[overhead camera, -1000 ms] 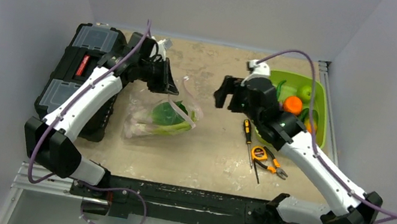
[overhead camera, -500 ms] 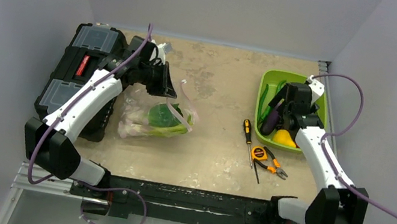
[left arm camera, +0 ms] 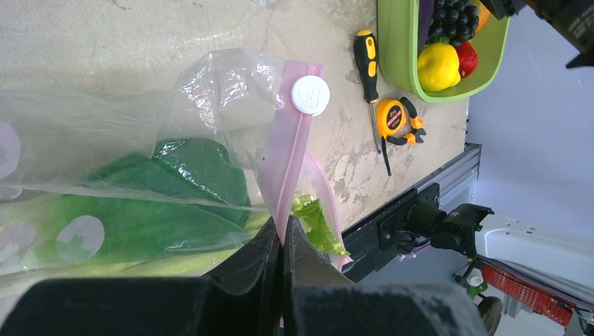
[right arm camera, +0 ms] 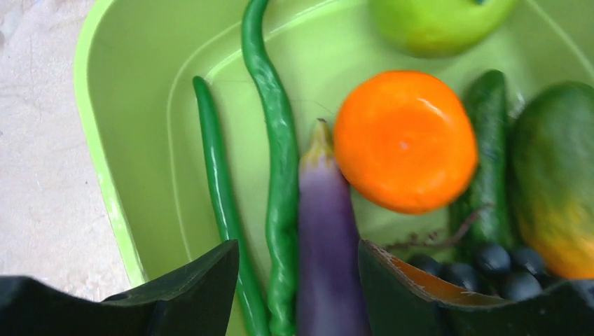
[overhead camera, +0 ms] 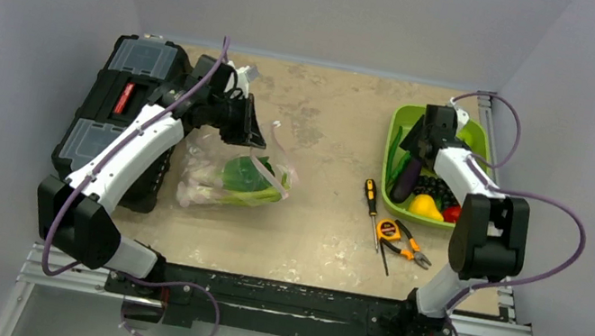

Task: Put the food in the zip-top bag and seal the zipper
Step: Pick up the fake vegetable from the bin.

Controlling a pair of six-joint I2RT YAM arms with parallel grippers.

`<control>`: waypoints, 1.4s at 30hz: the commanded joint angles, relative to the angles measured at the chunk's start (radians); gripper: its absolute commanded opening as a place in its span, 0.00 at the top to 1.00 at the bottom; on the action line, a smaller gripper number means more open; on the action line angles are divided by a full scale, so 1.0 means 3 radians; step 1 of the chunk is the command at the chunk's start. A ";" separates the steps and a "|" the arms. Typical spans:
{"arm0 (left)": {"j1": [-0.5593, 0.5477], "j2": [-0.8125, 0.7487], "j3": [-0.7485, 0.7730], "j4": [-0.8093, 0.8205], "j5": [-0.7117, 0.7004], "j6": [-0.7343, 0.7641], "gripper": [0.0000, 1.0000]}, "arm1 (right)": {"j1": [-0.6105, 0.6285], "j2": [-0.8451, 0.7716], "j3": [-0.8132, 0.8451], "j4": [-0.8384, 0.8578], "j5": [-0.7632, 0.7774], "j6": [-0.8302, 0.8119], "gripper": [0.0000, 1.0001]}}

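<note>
Along the table's left edge, black toolbox. At far right, lime-green bin, right gripper poised over it, jaws apart either side of a purple eggplant. Just beside the toolbox, clear zip-top bag lying flat, leafy green food inside. Pink zipper pinched tight by closed left gripper.

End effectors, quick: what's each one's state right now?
Left end effector: closed on the zipper of the zip-top bag.
Right end effector: open, holding nothing, above the eggplant.
</note>
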 commanded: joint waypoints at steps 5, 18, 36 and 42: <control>-0.0025 -0.0001 0.0005 0.0109 0.0069 0.0091 1.00 | -0.0004 0.0753 0.0850 0.0174 0.0212 -0.0394 0.41; -0.0149 0.0079 0.0059 0.0050 0.0072 0.0176 1.00 | -0.0046 0.1708 0.1839 0.0031 0.0360 -0.0998 0.55; -0.0253 0.0120 0.0079 0.0029 0.0033 0.0241 1.00 | -0.0064 0.1261 0.1926 -0.0189 0.0550 -0.0928 1.00; -0.0252 0.0202 0.0054 0.0118 0.0353 0.0167 1.00 | -0.0054 0.0140 0.1237 0.0500 0.0267 -0.0919 1.00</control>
